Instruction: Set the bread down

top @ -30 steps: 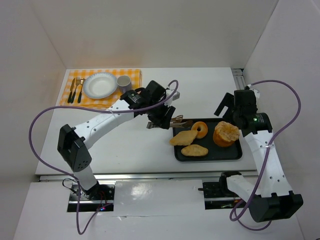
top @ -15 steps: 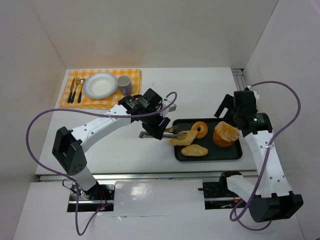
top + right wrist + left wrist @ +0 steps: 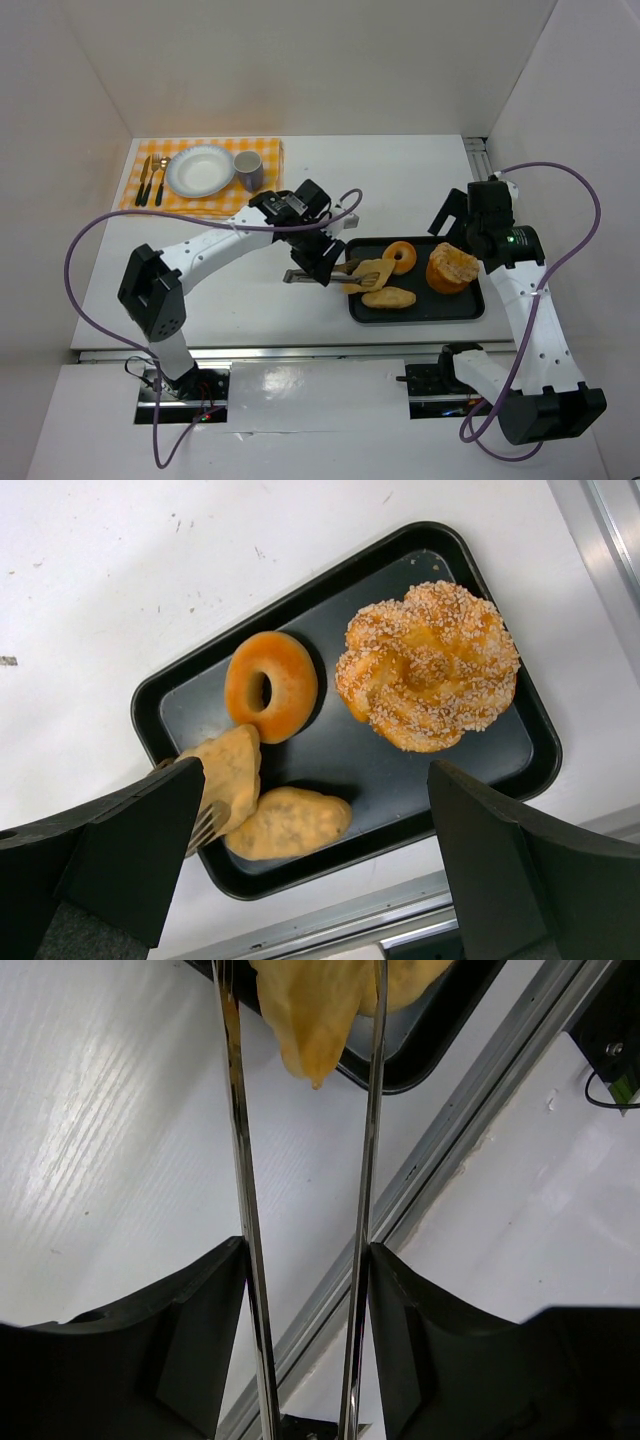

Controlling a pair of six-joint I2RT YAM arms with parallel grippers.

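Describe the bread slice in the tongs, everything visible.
Flat golden-yellow wedge of bread, matte, pointed at one end. Pinched between the two metal arms of the tongs held by the left gripper. It sits at the left end of the black tray, its tip past the rim, beside the ring doughnut and the oval piece. Whether it is lifted is unclear.

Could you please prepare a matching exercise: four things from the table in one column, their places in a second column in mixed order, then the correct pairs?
Things
1 donut
2 plate
3 flat slice
4 seeded bun

Places
A held in the tongs
B on the checked mat
C right end of the tray, top view
D far middle of the tray, top view

Pairs: 1-D, 2-B, 3-A, 4-C
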